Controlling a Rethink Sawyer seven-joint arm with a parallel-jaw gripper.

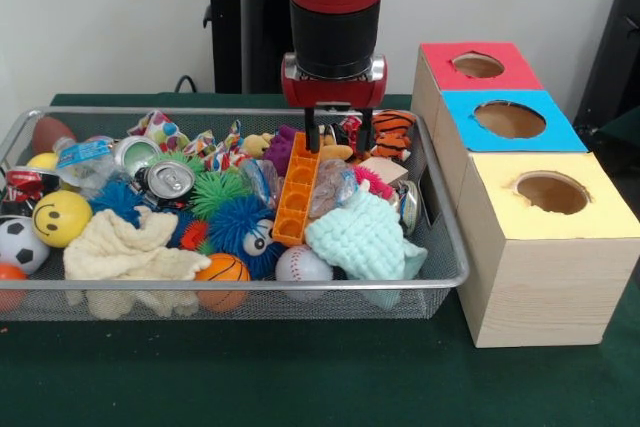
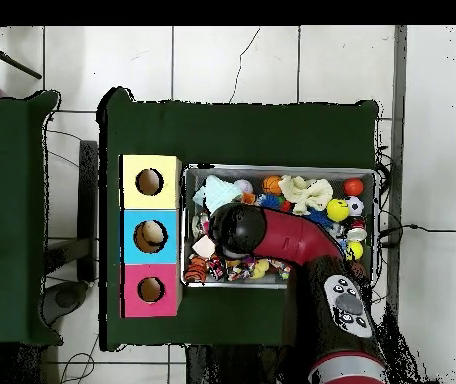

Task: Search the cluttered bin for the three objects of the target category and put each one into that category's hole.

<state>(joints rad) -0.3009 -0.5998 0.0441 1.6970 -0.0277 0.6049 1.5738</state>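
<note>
The silver wire-mesh bin (image 1: pixel 250 112) is full of toys; it also shows in the overhead view (image 2: pixel 302 168). My gripper (image 1: pixel 338 134) hangs over the bin's right part, open and empty. A crumpled see-through bottle (image 1: pixel 330 187) lies just below it, between an orange perforated block (image 1: pixel 297 192) and a pale green knit cloth (image 1: pixel 365 237). A see-through bottle with a blue label (image 1: pixel 82 155) lies at the bin's far left. I cannot make out a third bottle. The red-topped box's hole (image 1: pixel 478 65) is right of the bin, also seen from overhead (image 2: pixel 151 289). From overhead the arm (image 2: pixel 272 235) hides the gripper.
Blue-topped (image 1: pixel 510 119) and yellow-topped (image 1: pixel 552 192) boxes stand in a row with the red one. Silver cans (image 1: pixel 168 179), spiky balls (image 1: pixel 235 222), sports balls, a cream cloth (image 1: pixel 125 252) and a tiger toy (image 1: pixel 392 132) crowd the bin.
</note>
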